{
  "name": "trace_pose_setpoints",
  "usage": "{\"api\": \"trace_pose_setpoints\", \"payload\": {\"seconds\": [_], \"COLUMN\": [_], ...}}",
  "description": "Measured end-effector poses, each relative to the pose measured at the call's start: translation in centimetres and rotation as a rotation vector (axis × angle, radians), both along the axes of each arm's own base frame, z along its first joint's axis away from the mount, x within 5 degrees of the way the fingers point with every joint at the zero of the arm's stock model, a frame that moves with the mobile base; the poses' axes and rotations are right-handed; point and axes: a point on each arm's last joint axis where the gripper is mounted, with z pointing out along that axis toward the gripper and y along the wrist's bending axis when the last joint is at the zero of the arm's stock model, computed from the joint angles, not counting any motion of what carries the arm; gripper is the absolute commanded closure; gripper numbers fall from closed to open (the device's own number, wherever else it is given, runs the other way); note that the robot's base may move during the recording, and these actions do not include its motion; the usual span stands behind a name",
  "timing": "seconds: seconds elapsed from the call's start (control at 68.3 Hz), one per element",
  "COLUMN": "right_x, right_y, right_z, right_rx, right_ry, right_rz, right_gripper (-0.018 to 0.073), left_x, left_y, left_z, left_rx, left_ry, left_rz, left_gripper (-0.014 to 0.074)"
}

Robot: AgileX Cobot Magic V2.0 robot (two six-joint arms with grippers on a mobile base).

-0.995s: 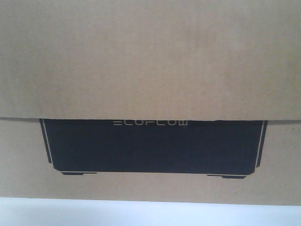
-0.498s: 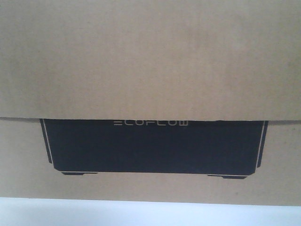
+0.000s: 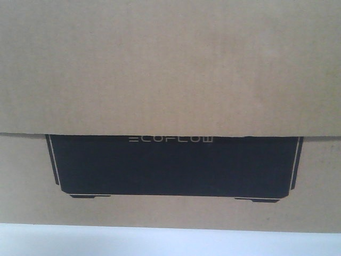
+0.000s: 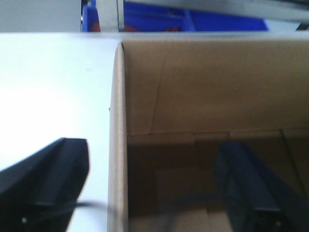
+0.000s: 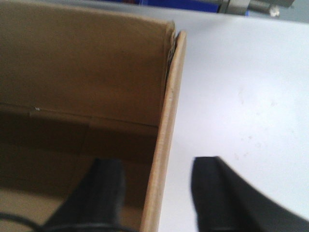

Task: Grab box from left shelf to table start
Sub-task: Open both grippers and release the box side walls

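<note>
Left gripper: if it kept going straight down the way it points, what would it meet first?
The box wall. The left gripper straddles it, one finger outside over the white table, the other inside, so the wall's top edge would likely reach the palm first; depth unclear.

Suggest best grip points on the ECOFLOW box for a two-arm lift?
Grip the two opposite side walls at their top edges, coming from above. The box is open-topped and wide, with thin upright walls. The left gripper and right gripper each straddle a wall already, one finger inside, one outside, over the table.
</note>
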Motion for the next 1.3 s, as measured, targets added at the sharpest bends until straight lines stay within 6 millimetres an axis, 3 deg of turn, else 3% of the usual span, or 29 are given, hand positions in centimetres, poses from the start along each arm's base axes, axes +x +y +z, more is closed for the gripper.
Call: {"api": "trace_pose_setpoints", "payload": {"seconds": [0.146, 0.205, 0.307, 0.41, 0.688, 1.01, 1.186, 1.303], "right_x": [-3.2, -4.4, -6.8, -9.0, -14.7, -20.2, -23.0, -23.5], "right_y": [-0.3, -0.4, -0.6, -0.8, -1.3, -1.8, -2.0, -2.1], "right_z": [2.2, 3.0, 4.0, 3.8, -1.5, -9.3, -10.6, -10.6], "right_rx": [0.009, 0.013, 0.018, 0.021, 0.023, 0.028, 0.039, 0.042], "right_ry": [-0.098, -0.135, -0.199, -0.229, -0.256, -0.315, -0.438, -0.471], "right_rz": [0.000, 0.000, 0.000, 0.000, 0.000, 0.000, 0.000, 0.000], "right_gripper": [0.0494, 0.0504, 0.0501, 0.0501, 0.0501, 0.0501, 0.0501, 0.0501], "left_x": [-3.2, -4.5, -6.7, -9.1, -15.4, -19.5, -21.2, -21.9], "left_y": [0.9, 1.3, 1.9, 2.5, 4.3, 5.5, 5.9, 6.2], "left_z": [1.6, 2.1, 2.5, 1.9, -3.2, -10.9, -12.7, -12.7], "left_rx": [-0.006, -0.008, -0.015, -0.022, -0.062, -0.077, -0.113, -0.126], "left_ry": [-0.020, -0.026, -0.053, -0.076, -0.231, -0.313, -0.469, -0.579], "left_rz": [0.001, 0.002, 0.002, 0.002, 0.000, 0.000, -0.002, 0.000], "left_gripper": [0.0606, 0.0707, 0.0692, 0.0691, 0.0691, 0.0691, 0.0691, 0.0691]}}
